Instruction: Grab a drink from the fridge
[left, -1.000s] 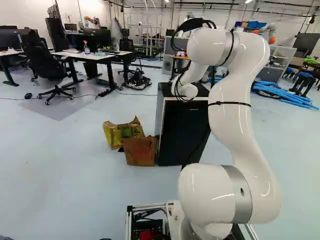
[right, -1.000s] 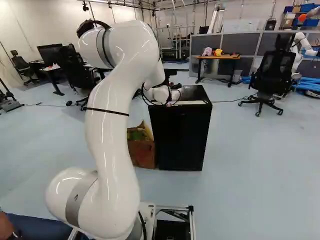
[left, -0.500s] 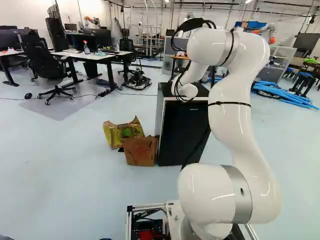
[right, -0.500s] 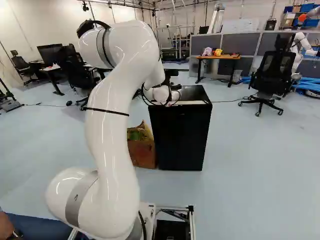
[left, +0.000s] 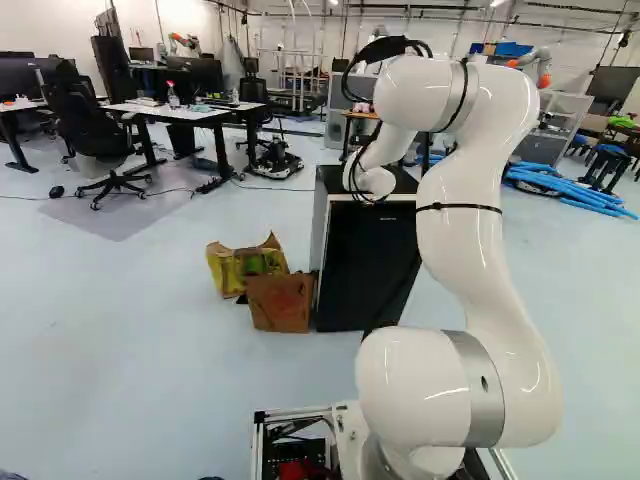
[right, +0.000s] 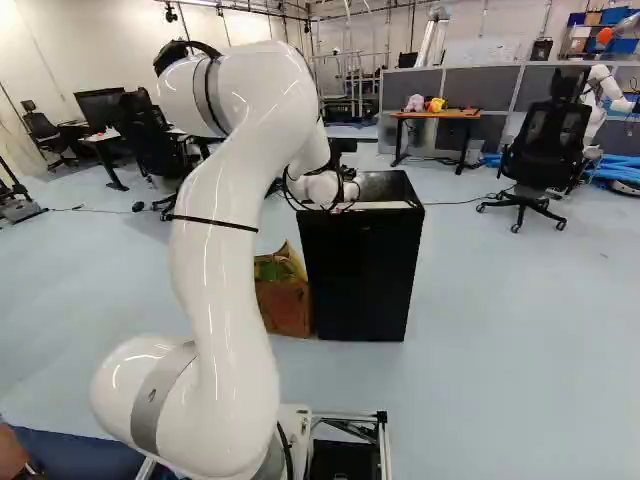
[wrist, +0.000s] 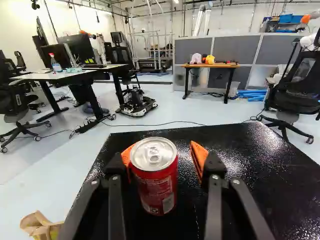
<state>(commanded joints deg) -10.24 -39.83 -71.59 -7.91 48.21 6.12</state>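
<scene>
Beyond the white wrist in the right base view, a dark part of my gripper (right: 345, 147) shows above the top of the black fridge (right: 360, 270). In the wrist view my gripper (wrist: 165, 155) is open around a red drink can (wrist: 155, 175). The can stands upright on the glossy black fridge top (wrist: 240, 150). One orange pad (wrist: 127, 159) is right against the can's side, partly hidden by it. A narrow gap separates the can from the other orange pad (wrist: 199, 157). The fridge door (left: 365, 265) faces the base and looks shut.
Beside the fridge stand a brown cardboard box (left: 280, 302) and a yellow bag (left: 240, 262). Farther off are a white desk (wrist: 65, 75), a wooden table (wrist: 210, 65), an office chair (right: 548, 145) and a low wheeled device (wrist: 136, 103). Another robot (right: 603, 90) stands far right.
</scene>
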